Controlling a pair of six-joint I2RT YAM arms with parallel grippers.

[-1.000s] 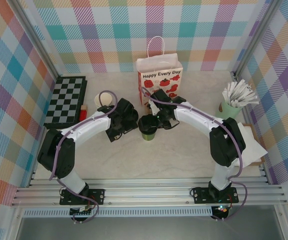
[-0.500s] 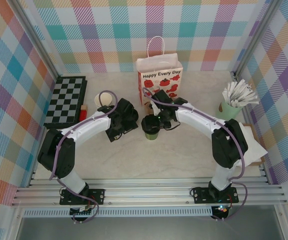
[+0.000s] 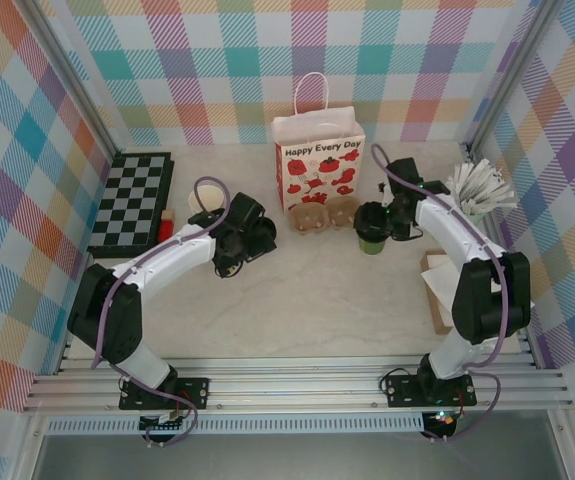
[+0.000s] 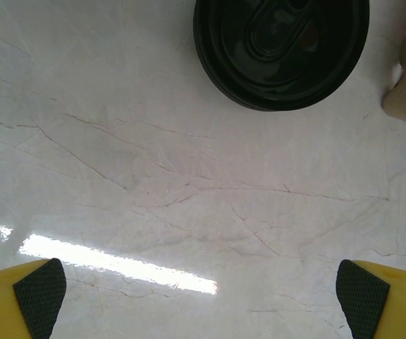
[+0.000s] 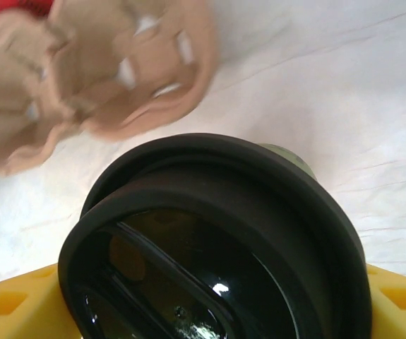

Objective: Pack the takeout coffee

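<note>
Toward the far right of the bench, the takeout coffee stands upright between the right fingers, which pinch it from both sides at the level of its black lid. Cannot tell whether its base rests on the bench or hangs clear. Pulp cup carrier lies just left of the cup, sockets up, in front of the paper bag, which stands at the middle of the far edge. Mint cup of white sticks sits near the right edge, apart from the coffee. Left fingers are spread wide over the bench, gripping nothing, left of the carrier. Chessboard lies along the left edge.
</note>
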